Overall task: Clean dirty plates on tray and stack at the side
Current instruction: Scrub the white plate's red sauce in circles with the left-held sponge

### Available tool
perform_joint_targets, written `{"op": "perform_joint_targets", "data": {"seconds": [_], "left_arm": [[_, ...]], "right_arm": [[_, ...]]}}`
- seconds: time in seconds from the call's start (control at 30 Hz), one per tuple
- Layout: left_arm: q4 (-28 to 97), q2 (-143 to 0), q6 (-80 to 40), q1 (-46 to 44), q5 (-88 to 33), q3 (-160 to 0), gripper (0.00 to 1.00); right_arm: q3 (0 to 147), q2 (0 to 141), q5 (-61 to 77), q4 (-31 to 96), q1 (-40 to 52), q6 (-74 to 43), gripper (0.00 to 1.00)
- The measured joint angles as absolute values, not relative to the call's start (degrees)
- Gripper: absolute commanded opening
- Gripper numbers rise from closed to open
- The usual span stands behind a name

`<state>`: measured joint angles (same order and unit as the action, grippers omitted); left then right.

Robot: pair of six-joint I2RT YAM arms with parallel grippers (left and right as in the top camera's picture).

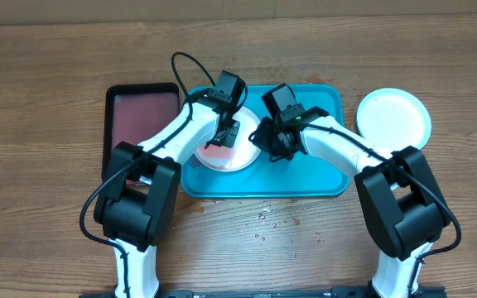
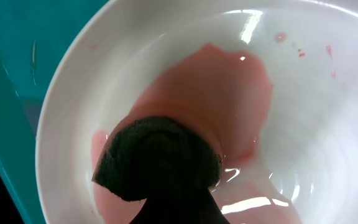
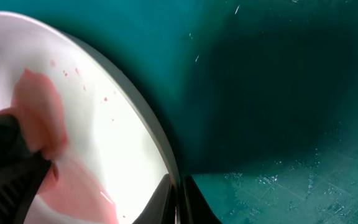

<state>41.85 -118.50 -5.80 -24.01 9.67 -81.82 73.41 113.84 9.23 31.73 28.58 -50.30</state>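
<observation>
Pinching rim of white plate [image 1: 247, 155], right pincer [image 1: 273, 150]; left pincer [image 1: 228, 136] gripping dark cloth [image 2: 157, 158] (tray [image 1: 321, 178] lengthwise left-right).

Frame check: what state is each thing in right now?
plate on the tray: pink smear pooled inside, not clean.
dark cloth: pressed onto the smear.
left end effector: shut on the dark cloth.
right end effector: pinching that plate's rim.
side plate: looks clean, on the table beside the tray.
blue tray: wet in spots.
</observation>
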Motion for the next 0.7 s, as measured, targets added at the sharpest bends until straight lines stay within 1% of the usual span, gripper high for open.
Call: {"op": "perform_joint_targets", "data": {"seconds": [0.13,0.27,0.43,0.7], "left_arm": [[42.50,-118.50,-5.76,-23.83,8.32,-81.91,0.04],[41.06,-118.28,-6.31,-22.72,3.88,-81.69,0.04],[36.53,-118.24,-8.84,-22.00,-1.04,-80.95,0.04],[29.85,-118.56,-10.22,-22.41,-4.16,-80.14,0.04]], "right_arm": [[73.41,113.84,9.26,31.70,28.58,-50.28,0.04],[73.41,113.84,9.17,31.73,28.58,-50.24,0.04],[73.41,113.84,8.34,31.88,28.45,-50.30,0.04],[73.41,113.84,8.12,31.97,28.21,-50.33,0.04]]}}
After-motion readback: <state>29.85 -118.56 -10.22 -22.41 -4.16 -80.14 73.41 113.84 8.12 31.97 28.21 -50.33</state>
